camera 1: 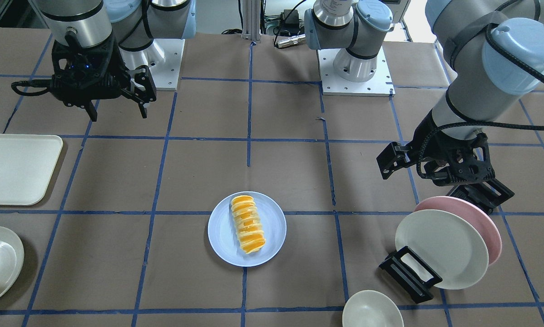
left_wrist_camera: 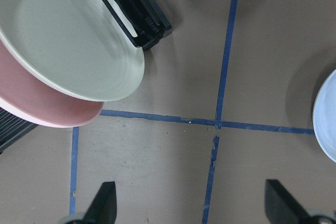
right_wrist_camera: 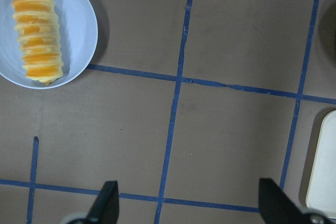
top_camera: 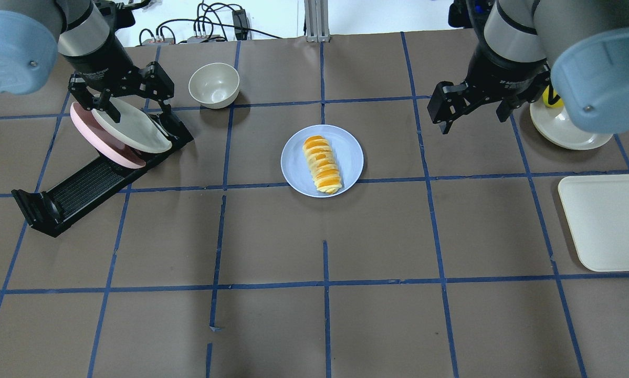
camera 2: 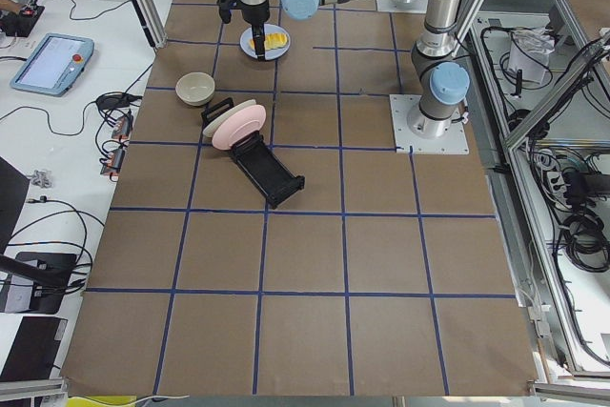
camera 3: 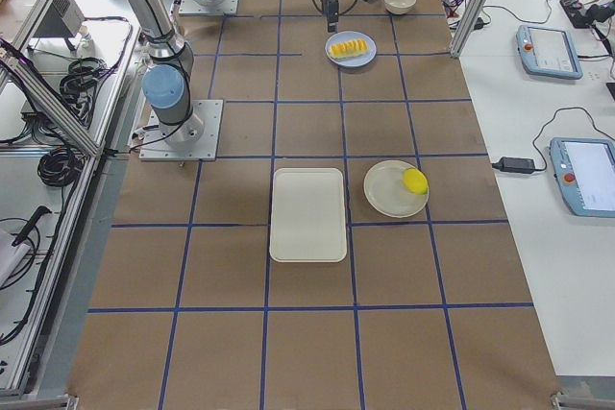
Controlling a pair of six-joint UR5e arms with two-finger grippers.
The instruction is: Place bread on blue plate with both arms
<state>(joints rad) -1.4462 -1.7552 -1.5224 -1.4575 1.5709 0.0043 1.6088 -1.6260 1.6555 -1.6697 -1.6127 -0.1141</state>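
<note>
The bread (camera 1: 248,230), a ridged pale yellow loaf with orange stripes, lies lengthwise on the blue plate (camera 1: 274,225) at the table's middle. Both also show in the overhead view, bread (top_camera: 322,165) on plate (top_camera: 350,152), and in the right wrist view, bread (right_wrist_camera: 38,38) on plate (right_wrist_camera: 81,22). My left gripper (top_camera: 136,107) is open and empty, hovering beside the plate rack, far from the blue plate. My right gripper (top_camera: 472,118) is open and empty, raised above the table to the plate's other side. Neither gripper touches the bread.
A pink plate (camera 1: 485,222) and a white plate (camera 1: 440,247) lean on a black rack (top_camera: 83,186) to the side of the left gripper. A cream bowl (top_camera: 214,84) stands beside it. A cream tray (top_camera: 606,220) and a cream plate (top_camera: 566,128) with a yellow-green fruit (top_camera: 552,98) sit on the right arm's side.
</note>
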